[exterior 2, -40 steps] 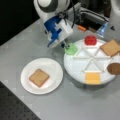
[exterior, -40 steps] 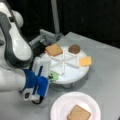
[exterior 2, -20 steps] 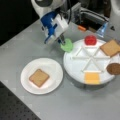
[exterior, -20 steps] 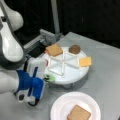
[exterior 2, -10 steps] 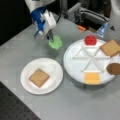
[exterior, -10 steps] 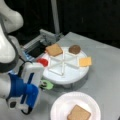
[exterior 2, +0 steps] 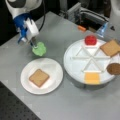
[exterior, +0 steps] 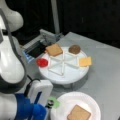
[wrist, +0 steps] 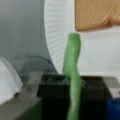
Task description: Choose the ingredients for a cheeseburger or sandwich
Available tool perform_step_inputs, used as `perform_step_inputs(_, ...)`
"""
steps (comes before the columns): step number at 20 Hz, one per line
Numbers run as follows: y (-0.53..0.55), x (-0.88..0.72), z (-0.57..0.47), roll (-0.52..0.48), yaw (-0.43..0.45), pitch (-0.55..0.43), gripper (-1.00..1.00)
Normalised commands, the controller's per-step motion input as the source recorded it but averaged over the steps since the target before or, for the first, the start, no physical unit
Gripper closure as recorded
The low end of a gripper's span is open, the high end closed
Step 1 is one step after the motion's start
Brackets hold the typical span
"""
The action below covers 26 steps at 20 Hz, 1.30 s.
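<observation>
1. While the gripper (exterior 2: 35, 45) hangs over the grey desk (exterior 2: 75, 105) at a front view's upper left, its fingers are closed on the green lettuce (exterior 2: 39, 49), which hangs just beyond the rim of the paper plate (exterior 2: 53, 72).
2. In the wrist view the lettuce (wrist: 72, 82) shows edge-on as a thin green strip pinched between the dark fingers (wrist: 52, 87), with the plate rim (wrist: 53, 37) and a corner of toast (wrist: 95, 13) behind it.
3. In a front view the gripper (exterior: 50, 103) sits at the bottom left, beside the plate (exterior: 62, 102), with the lettuce (exterior: 54, 102) peeking out at its tip.
4. On the plate lies one toast square (exterior 2: 38, 77), flat and alone; nothing is stacked on it yet.
5. The white divided tray (exterior 2: 75, 62) stands to a front view's right of the plate, just beside it.
6. In the tray's compartments sit the red tomato (exterior 2: 90, 40), a second toast square (exterior 2: 110, 47), the dark patty (exterior 2: 113, 68) and the yellow cheese (exterior 2: 92, 78).
7. In a front view the same pieces appear: tomato (exterior: 42, 62), toast (exterior: 53, 50), patty (exterior: 74, 49) and cheese (exterior: 85, 61), each in its own wedge of the tray (exterior: 65, 77).
8. The compartments between them are bare white.
</observation>
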Motion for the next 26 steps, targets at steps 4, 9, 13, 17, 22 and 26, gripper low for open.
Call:
perform_step_inputs(4, -0.07, 0.74, 0.02, 0.149, 0.310, 0.084, 1.00)
perform_step_inputs(9, -0.05, 0.61, -0.06, 0.081, 0.284, 0.055, 1.00)
perform_step_inputs(13, -0.11, 0.46, -0.10, -0.072, 0.311, 0.086, 1.00)
perform_step_inputs(17, -0.14, 0.36, -0.09, -0.128, 0.314, 0.089, 1.00)
perform_step_inputs(22, -0.10, 0.28, -0.10, -0.180, 0.311, 0.069, 1.00)
perform_step_inputs(26, -0.05, 0.21, -0.08, -0.137, 0.304, 0.037, 1.00)
